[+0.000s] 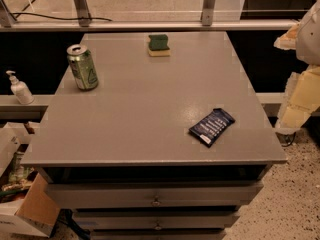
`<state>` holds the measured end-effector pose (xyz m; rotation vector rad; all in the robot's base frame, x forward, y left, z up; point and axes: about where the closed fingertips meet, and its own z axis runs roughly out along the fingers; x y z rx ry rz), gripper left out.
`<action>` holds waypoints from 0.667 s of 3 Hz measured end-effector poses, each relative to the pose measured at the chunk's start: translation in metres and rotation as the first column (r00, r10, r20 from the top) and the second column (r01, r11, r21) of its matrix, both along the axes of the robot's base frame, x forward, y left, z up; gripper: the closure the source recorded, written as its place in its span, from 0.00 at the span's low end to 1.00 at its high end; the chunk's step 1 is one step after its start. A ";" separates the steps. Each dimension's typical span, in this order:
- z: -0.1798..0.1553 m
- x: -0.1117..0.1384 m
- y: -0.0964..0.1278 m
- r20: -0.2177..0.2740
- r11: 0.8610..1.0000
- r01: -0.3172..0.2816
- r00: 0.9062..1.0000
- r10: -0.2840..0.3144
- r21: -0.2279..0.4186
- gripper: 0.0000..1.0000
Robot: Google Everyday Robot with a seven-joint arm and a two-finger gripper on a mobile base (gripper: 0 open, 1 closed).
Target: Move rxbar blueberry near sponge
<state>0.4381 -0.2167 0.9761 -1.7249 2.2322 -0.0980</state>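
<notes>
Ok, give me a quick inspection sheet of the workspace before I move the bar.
Surface: grey cabinet top, drawers below.
Job's things: rxbar blueberry lying flat near the front right corner; sponge at the far edge, green side up, well apart from it.
Clutter: green drink can upright, far left.
Grippers: gripper beside the cabinet's right side, not over the top.
Cables: black cable on the floor beyond the cabinet.
Surroundings: pump bottle on the left ledge; cardboard boxes lower left.

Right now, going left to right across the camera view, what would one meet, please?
Soap bottle → can → sponge → rxbar → gripper, hanging beyond the table's right edge.
</notes>
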 end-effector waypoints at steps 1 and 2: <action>0.001 0.000 0.000 0.003 1.000 0.001 1.000 -0.001 0.001 0.00; -0.005 0.005 0.006 -0.002 0.999 0.018 1.000 -0.018 0.038 0.00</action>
